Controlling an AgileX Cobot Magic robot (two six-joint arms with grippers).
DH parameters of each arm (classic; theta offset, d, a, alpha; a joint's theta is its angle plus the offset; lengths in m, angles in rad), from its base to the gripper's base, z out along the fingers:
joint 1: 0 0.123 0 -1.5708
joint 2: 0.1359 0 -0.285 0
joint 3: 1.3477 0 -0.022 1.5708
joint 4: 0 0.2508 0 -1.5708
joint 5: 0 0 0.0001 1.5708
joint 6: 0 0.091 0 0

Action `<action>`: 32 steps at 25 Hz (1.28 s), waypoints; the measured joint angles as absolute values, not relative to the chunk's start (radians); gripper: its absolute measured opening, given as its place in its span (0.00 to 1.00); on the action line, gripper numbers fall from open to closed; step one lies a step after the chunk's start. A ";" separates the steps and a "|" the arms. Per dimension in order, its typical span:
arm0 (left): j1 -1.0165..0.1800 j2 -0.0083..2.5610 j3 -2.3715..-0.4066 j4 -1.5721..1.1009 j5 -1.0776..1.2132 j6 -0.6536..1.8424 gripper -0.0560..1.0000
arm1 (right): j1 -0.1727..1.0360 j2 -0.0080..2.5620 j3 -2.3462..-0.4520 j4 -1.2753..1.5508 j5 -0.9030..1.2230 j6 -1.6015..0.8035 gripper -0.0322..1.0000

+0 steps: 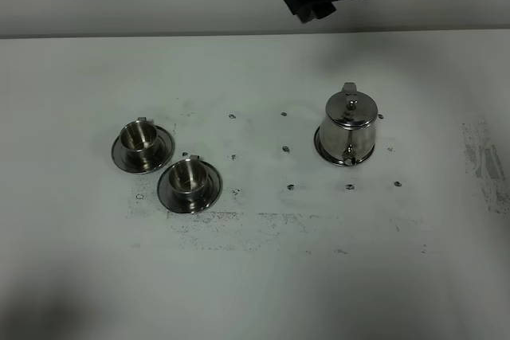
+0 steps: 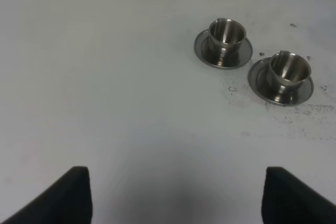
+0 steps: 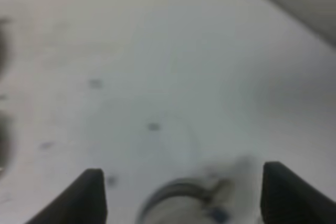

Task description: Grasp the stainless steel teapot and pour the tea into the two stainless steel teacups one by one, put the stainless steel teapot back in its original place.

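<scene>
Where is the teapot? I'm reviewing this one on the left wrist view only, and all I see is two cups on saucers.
Observer: The teapot stands upright on the table, to the right of the cups in the high view and apart from them.
Reviewer: Is anything holding it?
Observer: No. The right end effector is open. The pot's blurred top shows between its fingers, not gripped.
Reviewer: Which way does it point?
Observer: Its spout faces the table's near edge in the high view, and the handle is at the back.
</scene>
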State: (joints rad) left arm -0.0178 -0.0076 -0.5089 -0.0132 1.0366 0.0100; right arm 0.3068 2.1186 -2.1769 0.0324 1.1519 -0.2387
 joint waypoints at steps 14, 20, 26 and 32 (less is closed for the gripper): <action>-0.018 -0.008 -0.509 -0.013 1.037 0.010 0.66 | 0.317 2.140 -1.902 -0.127 0.770 -0.192 0.60; -0.018 -0.008 -0.509 -0.013 1.037 0.010 0.66 | 0.317 2.209 -1.901 -0.243 0.804 -0.195 0.60; -0.018 -0.008 -0.509 -0.013 1.037 0.010 0.66 | 0.315 2.218 -1.895 -0.265 0.795 -0.195 0.60; -0.018 -0.008 -0.509 -0.013 1.037 0.010 0.66 | 0.306 2.218 -1.895 -0.306 0.836 -0.189 0.60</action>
State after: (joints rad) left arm -0.0178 -0.0076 -0.5089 -0.0132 1.0368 0.0097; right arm 0.3061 2.2184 -1.8950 -0.3056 0.8360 -0.1894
